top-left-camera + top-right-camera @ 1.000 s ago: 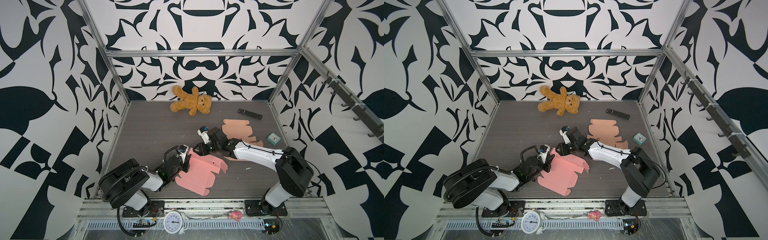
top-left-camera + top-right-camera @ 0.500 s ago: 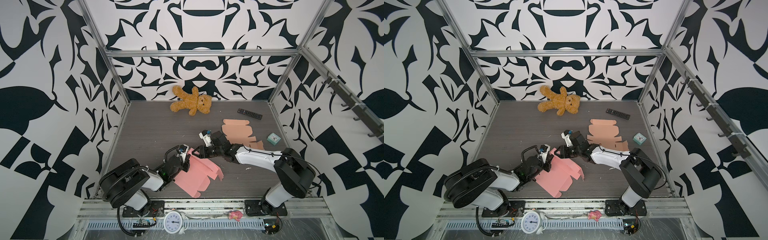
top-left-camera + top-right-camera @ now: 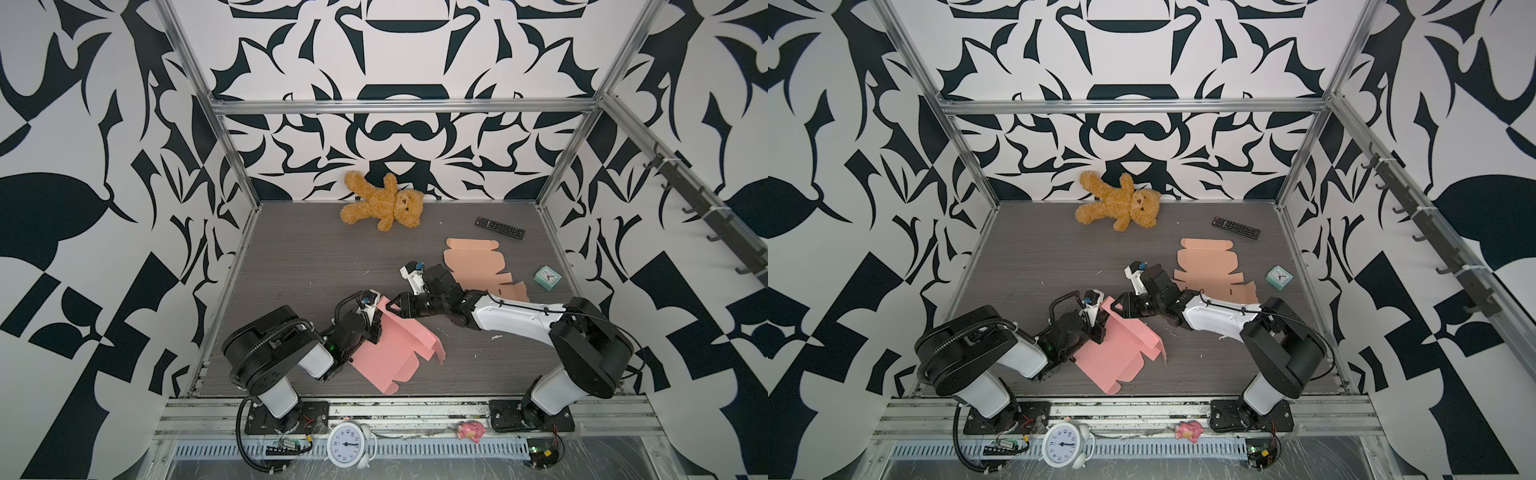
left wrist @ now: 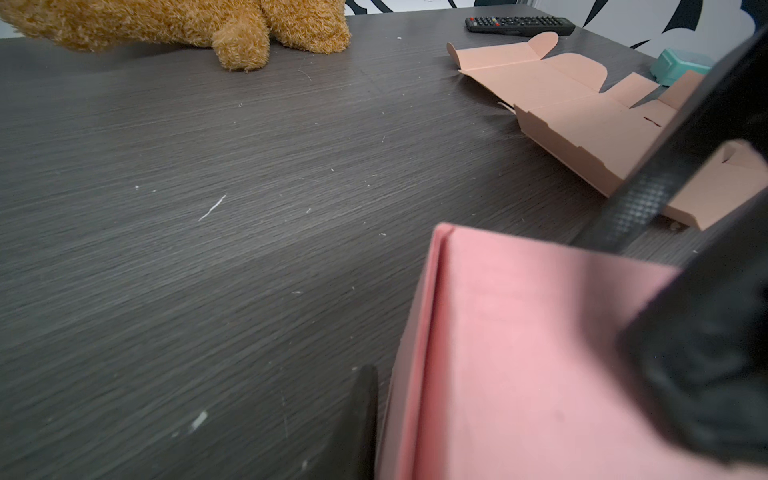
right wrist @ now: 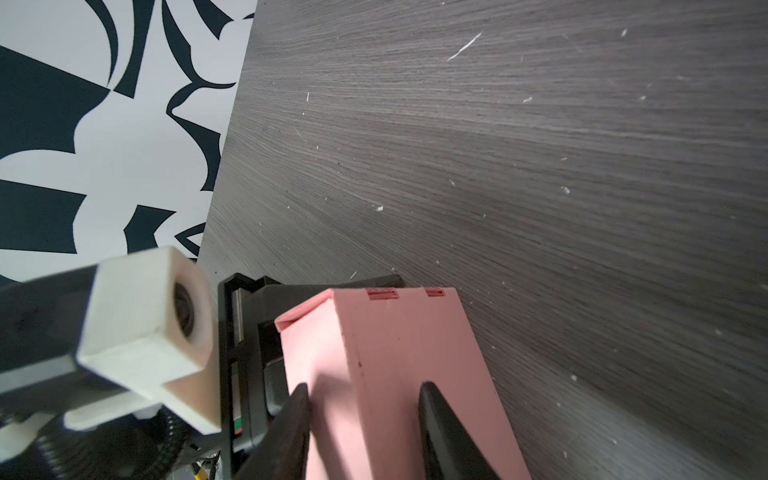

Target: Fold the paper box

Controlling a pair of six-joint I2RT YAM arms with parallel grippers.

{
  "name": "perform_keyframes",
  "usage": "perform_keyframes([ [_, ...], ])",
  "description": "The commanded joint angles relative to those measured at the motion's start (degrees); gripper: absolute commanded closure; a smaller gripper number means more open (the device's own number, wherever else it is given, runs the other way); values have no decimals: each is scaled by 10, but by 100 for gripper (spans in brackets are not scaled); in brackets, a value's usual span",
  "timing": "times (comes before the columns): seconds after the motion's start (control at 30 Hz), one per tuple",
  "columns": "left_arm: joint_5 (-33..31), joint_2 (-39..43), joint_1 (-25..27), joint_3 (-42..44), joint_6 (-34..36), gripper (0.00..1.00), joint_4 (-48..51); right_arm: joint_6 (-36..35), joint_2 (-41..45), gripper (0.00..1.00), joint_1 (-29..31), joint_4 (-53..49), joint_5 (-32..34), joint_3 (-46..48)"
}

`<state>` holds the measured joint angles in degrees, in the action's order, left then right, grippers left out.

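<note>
The pink paper box [image 3: 390, 357] [image 3: 1113, 357] lies partly folded at the front middle of the table in both top views. Its back right wall stands up. My left gripper [image 3: 375, 322] [image 3: 1097, 322] is shut on the box's left side; one dark finger [image 4: 363, 415] shows beside the pink wall [image 4: 519, 353], the other is hidden behind it. My right gripper [image 3: 395, 309] [image 3: 1116, 306] reaches in from the right onto the wall's top end. In the right wrist view its jaws [image 5: 365, 399] stand apart over the folded pink panel [image 5: 399, 332], open.
A flat tan box blank [image 3: 478, 266] lies behind the right arm. A teddy bear [image 3: 382, 205] and a remote [image 3: 500, 227] sit by the back wall. A teal clock [image 3: 547, 277] is at the right. An alarm clock [image 3: 348, 444] stands on the front rail.
The right gripper has stayed at the box, its jaws narrowing. The pink box's back right wall has risen and its right flaps have shifted toward the front.
</note>
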<state>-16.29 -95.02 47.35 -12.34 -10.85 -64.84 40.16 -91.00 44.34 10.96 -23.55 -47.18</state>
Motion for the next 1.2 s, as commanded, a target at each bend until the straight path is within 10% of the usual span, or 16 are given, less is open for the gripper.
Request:
perform_keyframes([
  [0.0, -17, -22, 1, -11, 2, 79, -22, 0, 17, 57, 3, -12, 14, 10],
  [1.17, -23, 56, 11, 8, 2, 84, 13, 9, 39, 62, 9, -12, 46, 34],
])
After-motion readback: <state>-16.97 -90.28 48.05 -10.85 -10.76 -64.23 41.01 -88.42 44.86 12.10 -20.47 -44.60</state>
